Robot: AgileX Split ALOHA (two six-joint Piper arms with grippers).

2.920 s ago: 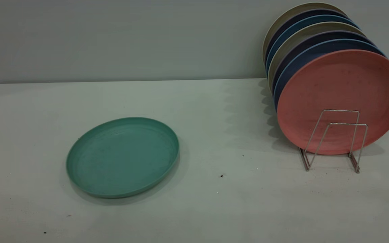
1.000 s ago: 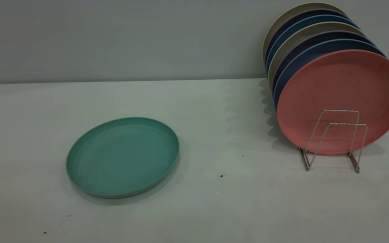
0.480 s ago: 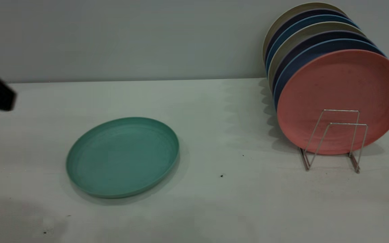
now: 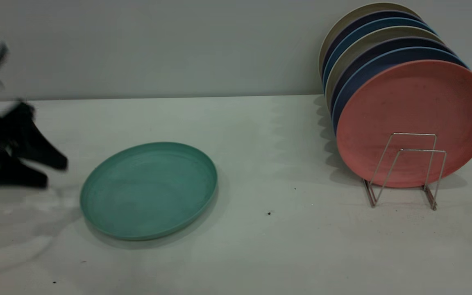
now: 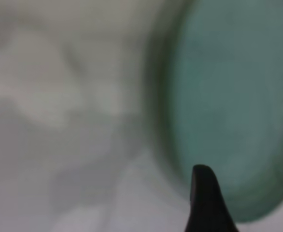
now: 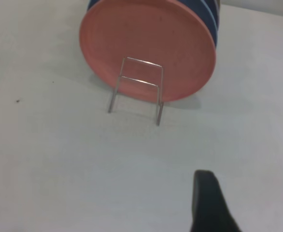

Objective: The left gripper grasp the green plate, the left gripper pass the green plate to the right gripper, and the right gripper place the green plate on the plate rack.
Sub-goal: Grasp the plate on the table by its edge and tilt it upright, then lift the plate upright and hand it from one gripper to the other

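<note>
The green plate [image 4: 149, 190] lies flat on the white table, left of the middle. My left gripper [image 4: 55, 173] is at the table's left edge, just left of the plate's rim and low over the table, blurred, its two black fingers apart and empty. The left wrist view shows the plate [image 5: 228, 111] close ahead of one fingertip [image 5: 203, 193]. The plate rack [image 4: 408, 164] stands at the right; nothing stands between its two front wire loops. My right gripper [image 6: 247, 208] is outside the exterior view; its wrist view looks down on the rack [image 6: 136, 87], fingers wide apart and empty.
A salmon-pink plate [image 4: 414, 114] stands upright in the rack, with several blue and beige plates [image 4: 367, 45] stacked behind it. The pink plate also shows in the right wrist view [image 6: 148, 43]. A grey wall runs behind the table. Small dark specks [image 4: 268, 213] lie on the table.
My left gripper has come in from the left edge and moved down and right towards the green plate. The plate and the rack have not moved.
</note>
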